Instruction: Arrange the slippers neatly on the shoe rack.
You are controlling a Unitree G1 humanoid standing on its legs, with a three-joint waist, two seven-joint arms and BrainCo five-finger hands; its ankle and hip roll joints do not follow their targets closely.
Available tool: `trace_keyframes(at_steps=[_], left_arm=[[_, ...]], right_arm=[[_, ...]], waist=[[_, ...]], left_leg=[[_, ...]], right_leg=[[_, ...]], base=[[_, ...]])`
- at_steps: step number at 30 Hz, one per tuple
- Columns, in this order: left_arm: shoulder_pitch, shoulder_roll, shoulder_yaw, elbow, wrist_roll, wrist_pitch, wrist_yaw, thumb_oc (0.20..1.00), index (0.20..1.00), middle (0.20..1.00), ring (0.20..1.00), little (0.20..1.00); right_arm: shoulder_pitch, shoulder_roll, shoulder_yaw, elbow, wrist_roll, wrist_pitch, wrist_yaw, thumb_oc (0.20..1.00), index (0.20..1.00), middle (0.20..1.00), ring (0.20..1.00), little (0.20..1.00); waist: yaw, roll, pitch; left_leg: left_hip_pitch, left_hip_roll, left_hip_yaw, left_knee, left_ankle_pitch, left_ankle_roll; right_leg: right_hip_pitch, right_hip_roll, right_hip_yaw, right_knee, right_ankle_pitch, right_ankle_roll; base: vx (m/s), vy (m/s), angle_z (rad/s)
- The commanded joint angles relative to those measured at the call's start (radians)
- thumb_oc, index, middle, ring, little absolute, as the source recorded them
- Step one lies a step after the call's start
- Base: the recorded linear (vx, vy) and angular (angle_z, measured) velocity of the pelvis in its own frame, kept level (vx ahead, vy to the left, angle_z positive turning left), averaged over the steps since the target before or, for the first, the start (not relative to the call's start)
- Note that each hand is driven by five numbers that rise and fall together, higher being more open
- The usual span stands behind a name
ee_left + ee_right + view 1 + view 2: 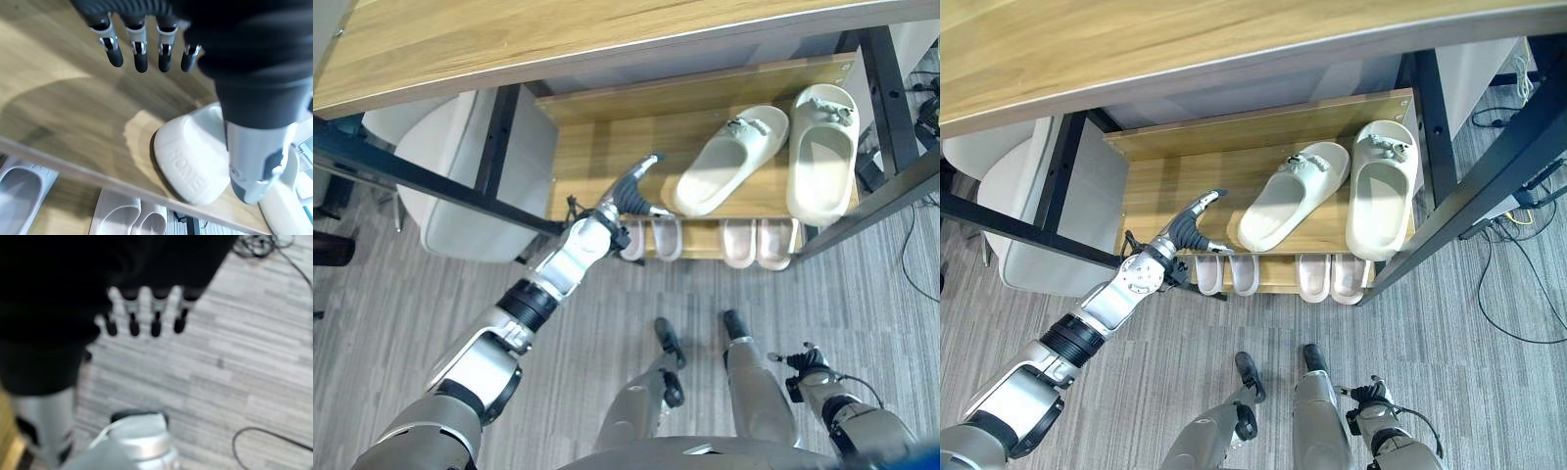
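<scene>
While the left hand point(631, 193) reaches over the rack point(607, 147) in the left eye view, its fingers lie straight and hold nothing; it hangs above the wooden shelf just left of the heel of a cream slipper point(729, 157), which lies tilted with its toe toward the back right; a second cream slipper point(822, 149) lies beside it on the right, nearly straight, their toe ends close together; on the lower shelf show the ends of two pale pink pairs point(651, 238) point(759, 242); the right hand point(808, 367) hangs low by the grey floor point(391, 304), at the lower right; a pale chair point(460, 176) stands left of the rack.

In the right eye view the same shelf shows, the tilted slipper point(1291, 193) set apart from the left hand point(1193, 223) by a narrow gap; a tabletop point(1136, 49) spans the top.

In the left wrist view the fingers point(139, 51) point out straight over bare wood, the thumb point(254, 161) beside the slipper's rounded heel point(190, 156) with no grip on it; the pink pairs point(122, 215) show beneath.

In the right wrist view the fingers point(142, 316) hang relaxed and empty above the floor.
</scene>
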Motion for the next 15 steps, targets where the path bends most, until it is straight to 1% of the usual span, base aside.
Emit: trace_keyframes(at_steps=[1, 6, 7, 8, 10, 15], left_arm=[[-0.011, -0.05, 0.037, 0.05, -0.011, -0.027, 0.044, 1.0, 1.0, 1.0, 1.0, 1.0], [0.004, -0.084, 0.036, 0.062, -0.048, -0.022, 0.039, 1.0, 1.0, 1.0, 1.0, 1.0], [0.003, -0.084, 0.036, 0.062, -0.048, -0.022, 0.039, 1.0, 1.0, 1.0, 1.0, 1.0], [0.006, -0.097, 0.035, 0.062, -0.069, -0.024, 0.041, 1.0, 1.0, 1.0, 1.0, 1.0], [0.007, -0.109, 0.034, 0.066, -0.088, -0.024, 0.041, 1.0, 1.0, 1.0, 1.0, 1.0], [0.001, -0.138, 0.019, 0.063, -0.142, -0.021, 0.036, 1.0, 1.0, 1.0, 1.0, 1.0]], right_arm=[[0.004, -0.012, 0.029, -0.018, -0.008, 0.004, -0.014, 1.0, 1.0, 1.0, 1.0, 1.0], [0.002, -0.014, 0.029, -0.02, -0.007, 0.009, -0.016, 1.0, 1.0, 1.0, 1.0, 1.0], [0.001, -0.014, 0.03, -0.02, -0.007, 0.009, -0.016, 1.0, 1.0, 1.0, 1.0, 1.0], [-0.002, -0.018, 0.029, -0.021, -0.006, 0.01, -0.015, 1.0, 1.0, 1.0, 1.0, 1.0], [-0.003, -0.018, 0.029, -0.021, -0.006, 0.011, -0.016, 1.0, 1.0, 1.0, 1.0, 1.0], [-0.003, -0.019, 0.031, -0.024, -0.003, 0.015, -0.017, 1.0, 1.0, 1.0, 1.0, 1.0]], waist=[[-0.018, 0.014, -0.026], [-0.022, 0.019, -0.025], [-0.021, 0.02, -0.026], [-0.024, 0.021, -0.025], [-0.026, 0.026, -0.025], [-0.031, 0.034, -0.022]], left_leg=[[-0.06, 0.002, -0.124, 0.076, -0.075, -0.041], [-0.054, 0.0, -0.122, 0.078, -0.08, -0.041], [-0.057, 0.002, -0.122, 0.077, -0.076, -0.041], [-0.053, -0.001, -0.122, 0.077, -0.079, -0.04], [-0.055, 0.0, -0.121, 0.074, -0.075, -0.04], [-0.048, -0.005, -0.123, 0.076, -0.078, -0.038]], right_leg=[[-0.015, -0.051, -0.054, -0.074, 0.071, 0.023], [-0.015, -0.052, -0.052, -0.065, 0.064, 0.022], [-0.017, -0.05, -0.052, -0.07, 0.071, 0.021], [-0.015, -0.052, -0.051, -0.064, 0.064, 0.022], [-0.018, -0.05, -0.049, -0.069, 0.071, 0.022], [-0.016, -0.052, -0.045, -0.061, 0.065, 0.023]], base=[[0.0, 0.0, 0.0], [0.0, 0.0, 0.0], [0.0, 0.0, 0.0], [0.0, 0.0, 0.0], [0.0, 0.0, 0.0], [0.0, 0.0, 0.0]])
